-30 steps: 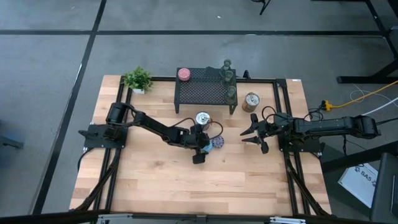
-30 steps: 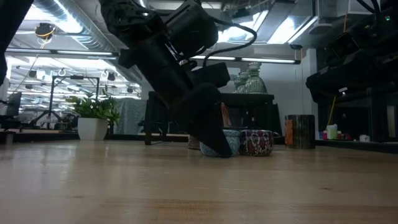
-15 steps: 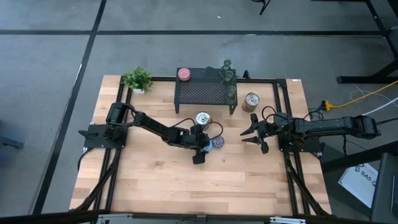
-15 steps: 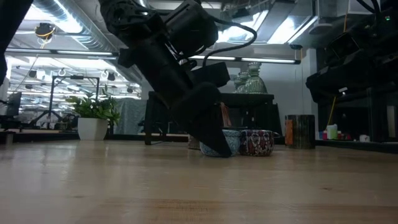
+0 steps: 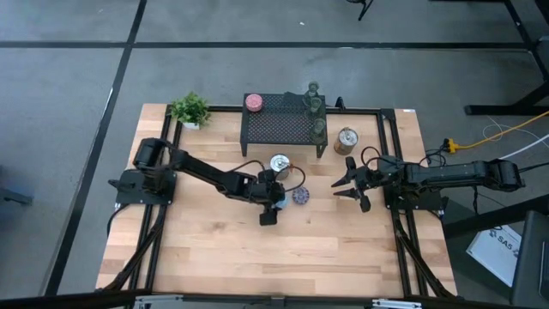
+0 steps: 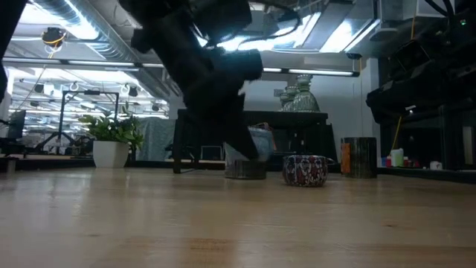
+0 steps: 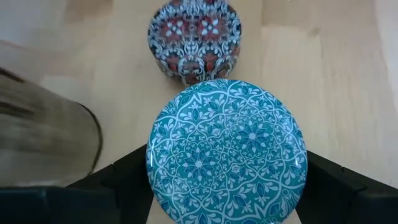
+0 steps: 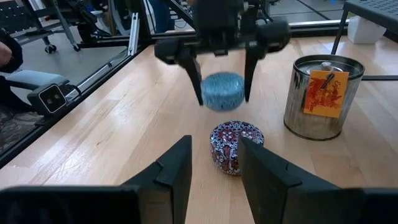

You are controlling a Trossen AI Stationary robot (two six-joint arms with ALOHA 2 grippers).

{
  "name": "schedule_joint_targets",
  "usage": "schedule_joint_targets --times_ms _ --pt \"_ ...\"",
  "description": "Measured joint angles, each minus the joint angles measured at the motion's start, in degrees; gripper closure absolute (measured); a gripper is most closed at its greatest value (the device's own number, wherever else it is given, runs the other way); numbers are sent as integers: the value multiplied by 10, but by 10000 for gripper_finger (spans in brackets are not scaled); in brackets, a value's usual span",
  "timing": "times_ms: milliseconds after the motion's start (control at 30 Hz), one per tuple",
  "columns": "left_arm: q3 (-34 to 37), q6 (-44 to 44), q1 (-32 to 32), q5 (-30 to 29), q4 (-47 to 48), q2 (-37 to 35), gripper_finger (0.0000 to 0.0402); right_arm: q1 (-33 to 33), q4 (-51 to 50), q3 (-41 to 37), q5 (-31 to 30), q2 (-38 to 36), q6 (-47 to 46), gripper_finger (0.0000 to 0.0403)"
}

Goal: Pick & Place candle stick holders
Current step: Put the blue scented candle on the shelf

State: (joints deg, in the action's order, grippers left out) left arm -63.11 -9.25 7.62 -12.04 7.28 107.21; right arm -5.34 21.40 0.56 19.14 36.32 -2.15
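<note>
I've got the L gripper (image 8: 222, 68) clamped on the blue holder (image 7: 226, 153), lifted off the table (image 5: 214, 249) just beside the purple holder (image 8: 236, 147) near mid-table. R gripper (image 5: 350, 184) waits further right, fingers apart, empty.

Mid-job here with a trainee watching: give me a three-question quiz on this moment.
1. True or false: the left gripper holds the blue holder clear of the table.
2. The pink holder sits: A) on the mesh stand, B) beside the plant, C) in the right gripper.
3. Fill in: on the table beside the lifted holder stands a patterned ___ and blue holder.

Key: 1 true; 2 A; 3 red.
</note>
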Motion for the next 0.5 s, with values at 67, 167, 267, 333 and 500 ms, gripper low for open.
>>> schedule_joint_targets --times_ms 67,167,267,333,500 --pt "0 8 2 -7 20 -20 110 0 0 0 0 0 0 271" --pt "0 24 3 -20 36 -49 110 0 -4 0 0 0 0 271" --pt "0 30 6 -25 62 -80 110 0 -7 0 0 0 0 271" --pt "0 39 6 -28 70 -105 110 0 -7 0 0 0 0 271" --pt "0 46 7 -37 110 -170 110 0 -7 0 0 0 0 271"
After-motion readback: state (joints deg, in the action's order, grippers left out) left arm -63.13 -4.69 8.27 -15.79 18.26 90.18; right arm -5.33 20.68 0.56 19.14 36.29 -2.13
